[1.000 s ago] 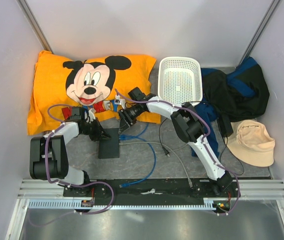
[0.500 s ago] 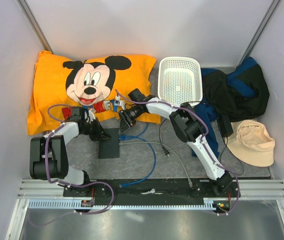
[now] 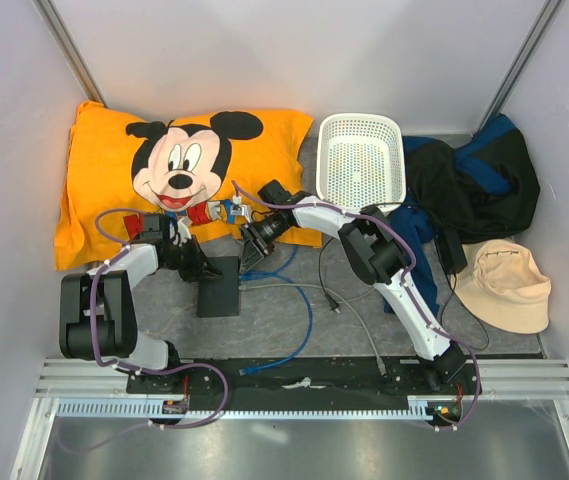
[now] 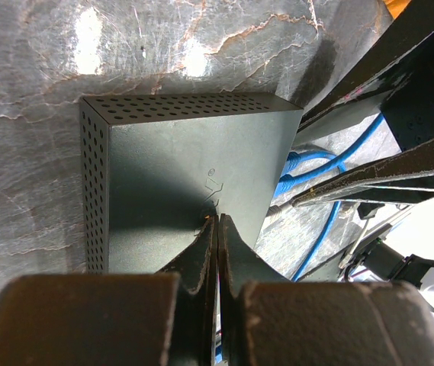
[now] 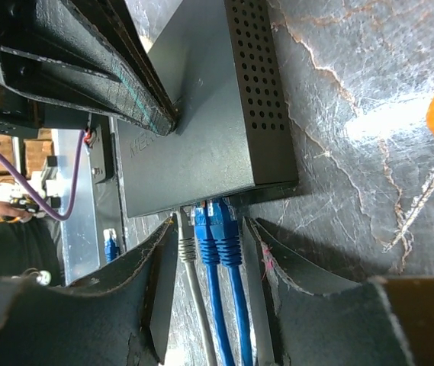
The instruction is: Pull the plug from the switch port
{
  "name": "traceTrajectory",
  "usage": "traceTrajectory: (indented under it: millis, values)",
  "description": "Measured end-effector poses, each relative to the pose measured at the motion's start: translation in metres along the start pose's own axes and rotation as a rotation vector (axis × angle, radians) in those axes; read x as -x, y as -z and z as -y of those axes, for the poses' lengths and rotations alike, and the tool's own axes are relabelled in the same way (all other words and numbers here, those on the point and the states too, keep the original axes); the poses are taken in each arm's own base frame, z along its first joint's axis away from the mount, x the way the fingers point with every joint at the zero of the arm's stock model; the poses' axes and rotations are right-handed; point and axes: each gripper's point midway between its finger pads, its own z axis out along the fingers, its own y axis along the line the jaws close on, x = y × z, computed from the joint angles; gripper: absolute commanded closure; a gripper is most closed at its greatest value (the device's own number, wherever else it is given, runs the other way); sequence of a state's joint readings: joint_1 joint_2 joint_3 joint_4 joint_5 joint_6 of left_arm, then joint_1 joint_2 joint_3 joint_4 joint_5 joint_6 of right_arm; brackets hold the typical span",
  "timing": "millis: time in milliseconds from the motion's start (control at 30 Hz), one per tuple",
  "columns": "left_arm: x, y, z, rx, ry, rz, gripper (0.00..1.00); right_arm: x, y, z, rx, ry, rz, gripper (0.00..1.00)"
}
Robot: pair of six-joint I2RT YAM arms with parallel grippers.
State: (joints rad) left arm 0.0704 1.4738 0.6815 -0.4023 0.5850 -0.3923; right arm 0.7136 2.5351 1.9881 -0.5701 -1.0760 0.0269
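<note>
Right gripper (image 5: 210, 248) is straddling the plugs at the socket edge of the switch port (image 5: 201, 114). Its fingers (image 5: 159, 267) are sitting spread, one on each side of two blue plugs (image 5: 218, 229) and a grey plug (image 5: 185, 242), very close on both flanks. Can't tell whether they're actually pinching. All three plugs are sitting in their sockets.

Left gripper (image 4: 215, 223) is pressed together, with its tips bearing down on the top face of the switch port, near the middle of that face in the left wrist view.

In the top view the switch port is lying flat on the grey table (image 3: 169, 315), lower centre-left of the frame. The left gripper is reaching in from its left and the right gripper from its upper right. A blue cable (image 3: 310, 310) is looping off toward the bottom of the frame.

An orange Mickey pillow (image 3: 104, 180) is lying upper left, a white basket (image 3: 361, 118) top centre and a beige hat (image 3: 504, 285) at right.
</note>
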Motion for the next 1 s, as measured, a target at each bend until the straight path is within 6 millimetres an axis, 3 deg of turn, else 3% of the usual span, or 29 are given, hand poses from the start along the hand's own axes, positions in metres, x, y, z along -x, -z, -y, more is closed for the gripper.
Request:
traceTrajectory:
  millis: [1000]
  values:
    - [-0.0004, -0.0005, -0.0002, -0.001, 0.002, -0.003, 0.97, -0.0004, -0.0035, 0.0059, 0.017, -0.091, 0.002, 0.63]
